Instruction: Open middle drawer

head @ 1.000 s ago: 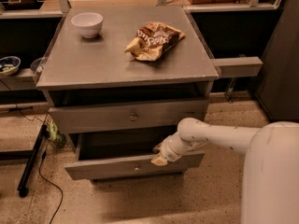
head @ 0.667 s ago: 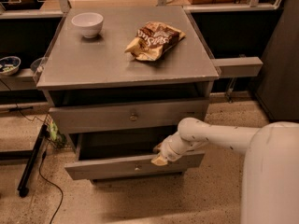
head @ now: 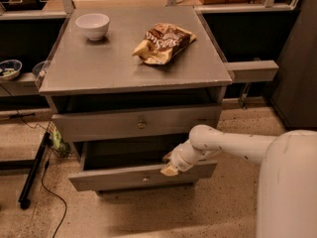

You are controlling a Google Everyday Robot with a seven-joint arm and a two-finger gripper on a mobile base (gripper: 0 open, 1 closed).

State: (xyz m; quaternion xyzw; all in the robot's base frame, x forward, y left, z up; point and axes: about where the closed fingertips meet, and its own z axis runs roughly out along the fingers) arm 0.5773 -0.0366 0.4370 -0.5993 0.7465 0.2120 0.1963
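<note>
The middle drawer (head: 109, 178) is a grey front with a small round knob (head: 146, 178). It stands pulled out from the cabinet, its dark inside showing above the front. My gripper (head: 170, 167) rests at the top edge of that front, right of the knob, at the end of my white arm (head: 233, 145) reaching in from the right. Above it, the taller top drawer (head: 99, 125) with its own knob (head: 142, 124) sits nearly flush.
A white bowl (head: 93, 25) and a brown snack bag (head: 163, 42) lie on the grey cabinet top (head: 99, 68). A black pole and cable (head: 33, 175) lie on the floor at left. A grey ledge (head: 250, 71) juts out at right.
</note>
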